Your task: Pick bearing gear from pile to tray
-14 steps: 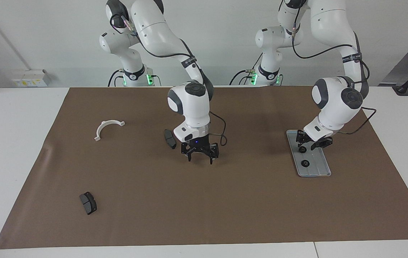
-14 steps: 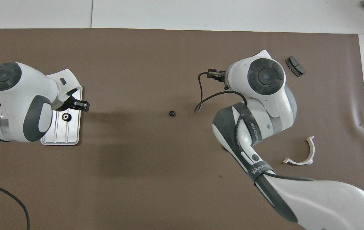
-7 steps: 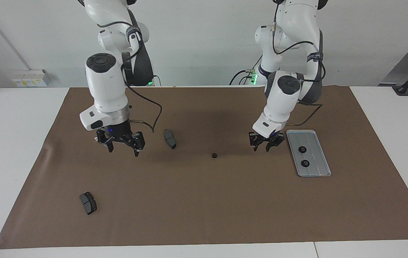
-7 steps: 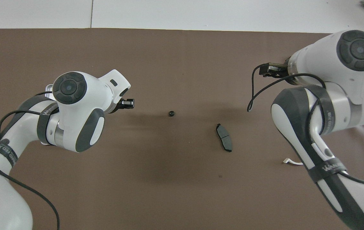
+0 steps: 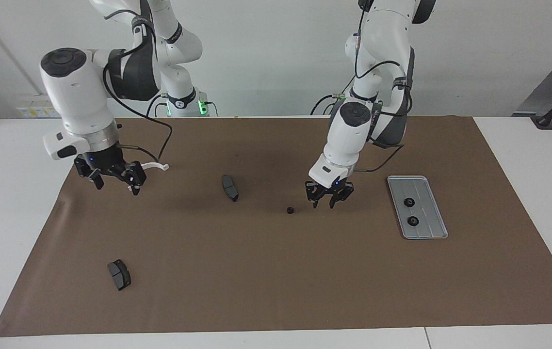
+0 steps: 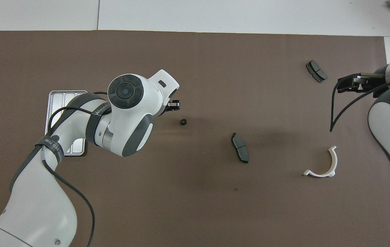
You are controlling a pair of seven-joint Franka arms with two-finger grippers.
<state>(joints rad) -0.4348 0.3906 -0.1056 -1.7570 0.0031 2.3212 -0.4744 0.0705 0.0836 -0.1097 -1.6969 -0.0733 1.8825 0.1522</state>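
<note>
Both gape empty, left gripper and right gripper; tray points lengthwise toward robots.

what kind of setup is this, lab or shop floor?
Most likely a robotics lab bench. Two white arms are mounted at one edge of a table with a brown mat, working on a few scattered parts: a metal tray, brake-pad pieces, a small gear. Bare white wall, no production machinery in view.

Left gripper beside loose gear

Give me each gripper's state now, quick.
Left gripper: open, empty, beside the loose gear.
Right gripper: open, empty.
</note>
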